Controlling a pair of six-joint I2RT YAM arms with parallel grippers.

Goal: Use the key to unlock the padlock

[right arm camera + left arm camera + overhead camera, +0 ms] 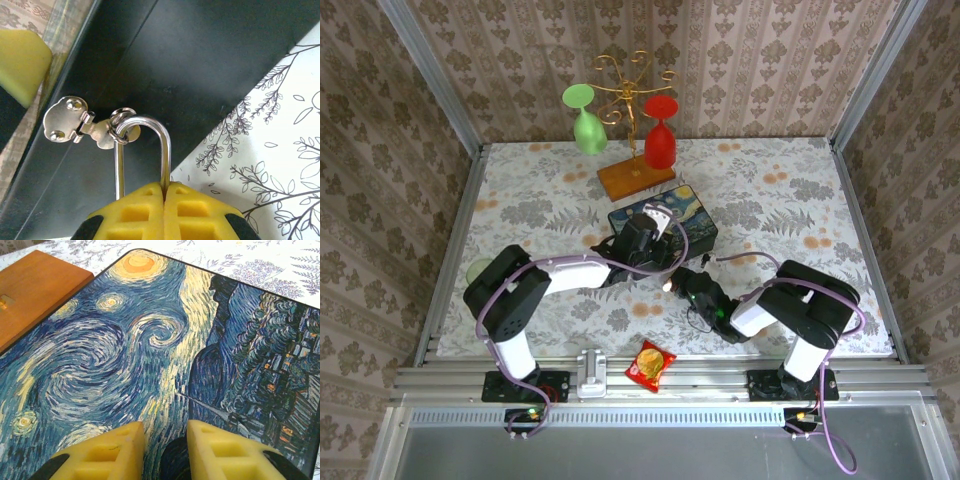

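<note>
While the right gripper [164, 190], jaws clenched on the padlock [166, 150], is steadying it on the box [200, 60] hasp [65, 120], likely for the key, the left gripper [165, 432] is hovering over the lid [125, 365], jaws part-open and empty.

You have a floral-cloth table [800, 200]: starry-night box [695, 225] sits mid-table, wooden stand base [635, 180] just behind it
</note>
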